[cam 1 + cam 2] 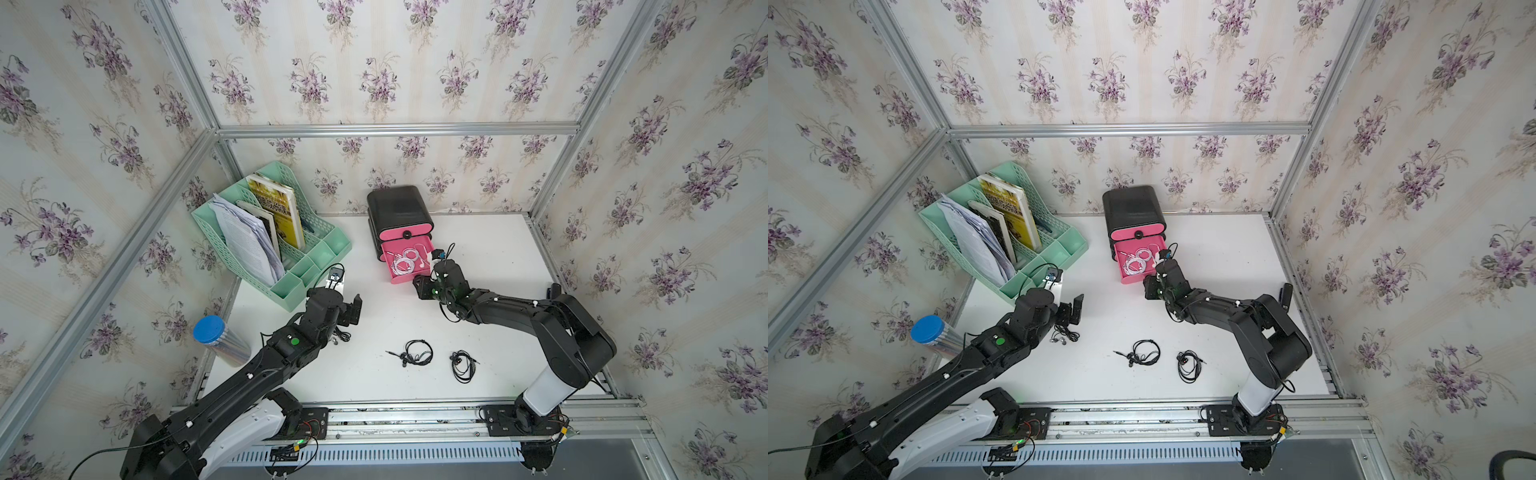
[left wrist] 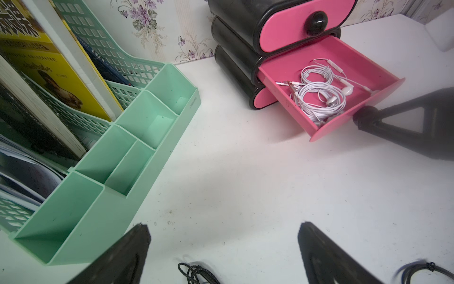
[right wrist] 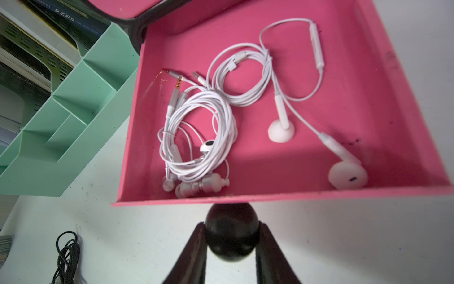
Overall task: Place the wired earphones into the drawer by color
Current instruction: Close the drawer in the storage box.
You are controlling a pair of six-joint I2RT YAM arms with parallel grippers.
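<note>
Right wrist view gives the grip: the right hand (image 3: pixel 232 230) is clamped on the round black knob (image 3: pixel 232 242) of the open pink drawer (image 3: pixel 383 81), one finger on each flank; the white earphones (image 3: pixel 201 132) lie inside as two coils, with loose buds near the front wall. Judging from that, the whites are sorted and the step in hand is probably to push this drawer home. To do it well, the push should run straight along the drawer's own line into the black cabinet (image 1: pixel 397 205), kept level so the tray does not skew and jam; the bud in the front corner sits below the rim and should clear, though a slow push is wiser; the grip should let go only once the front meets the cabinet.

The top views hide the knob behind the right wrist, yet only they show the whole table (image 1: pixel 490 291); three bundles of black earphones (image 1: pixel 417 353) lie on it, two in the open middle between the arms and one just beside the left hand (image 1: pixel 353 311), whose fingers stand wide apart and hold nothing. The left wrist view alone shows the lowest drawer front (image 2: pixel 264 100), shut, under the open one. No red set shows in any view.
</note>
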